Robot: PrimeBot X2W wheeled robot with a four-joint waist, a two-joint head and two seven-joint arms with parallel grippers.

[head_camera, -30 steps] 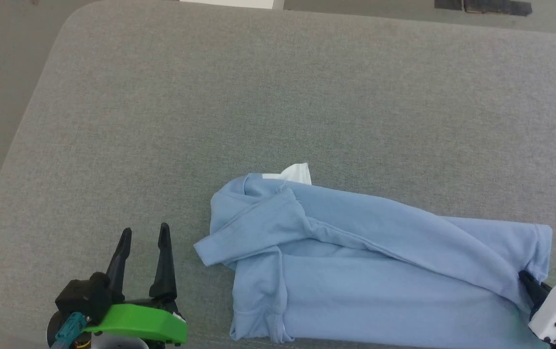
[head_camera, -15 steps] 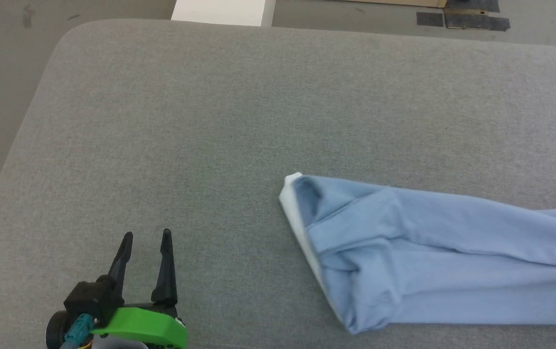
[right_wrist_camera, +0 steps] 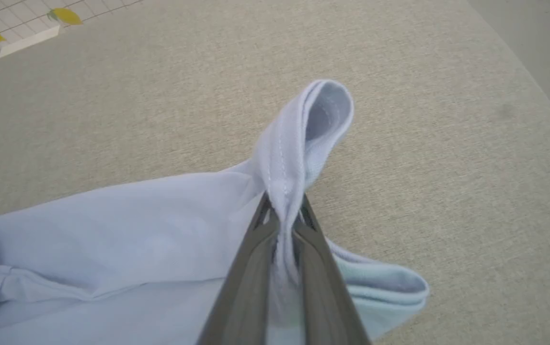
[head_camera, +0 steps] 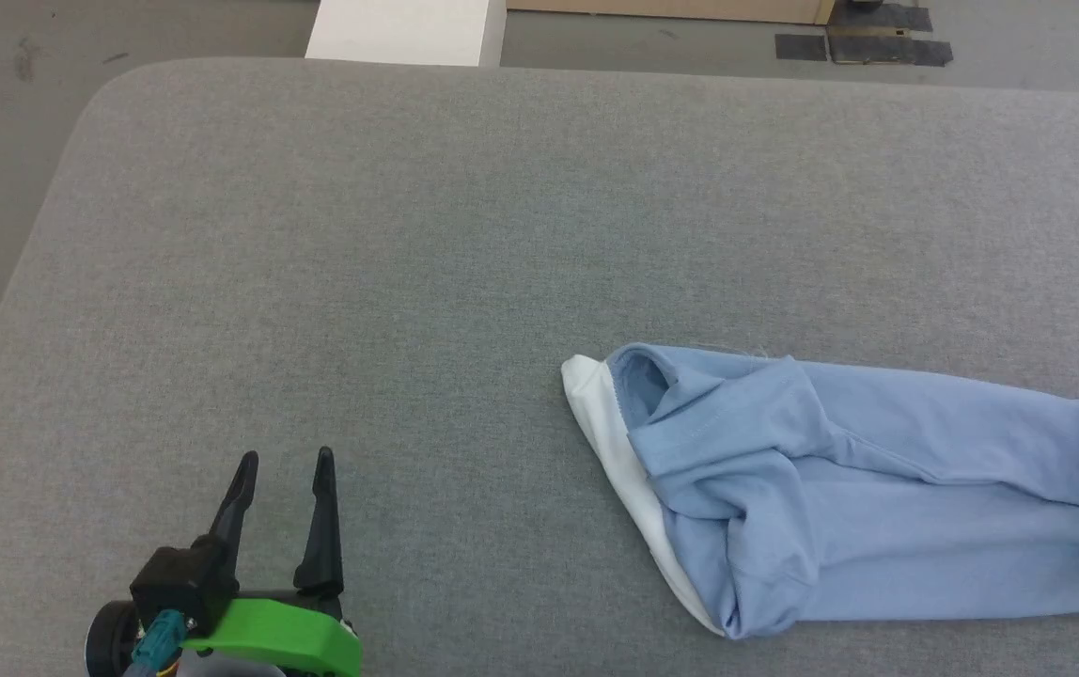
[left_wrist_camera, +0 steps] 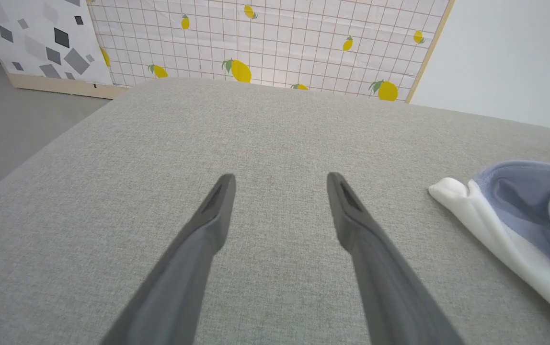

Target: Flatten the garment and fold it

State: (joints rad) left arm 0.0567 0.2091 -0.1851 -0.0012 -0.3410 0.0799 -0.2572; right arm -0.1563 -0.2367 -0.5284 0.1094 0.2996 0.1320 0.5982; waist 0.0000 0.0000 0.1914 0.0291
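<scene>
Right wrist view, right gripper (right_wrist_camera: 282, 205): clamped on garment (right_wrist_camera: 112, 230) edge — probably to pull it flat.
Left gripper (head_camera: 284, 461): spread apart, empty.

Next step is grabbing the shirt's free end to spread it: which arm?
Left. The left gripper is open and empty over the grey surface, beside the bunched end of the garment. The right gripper is shut on a stitched edge of it, so it's occupied.
</scene>
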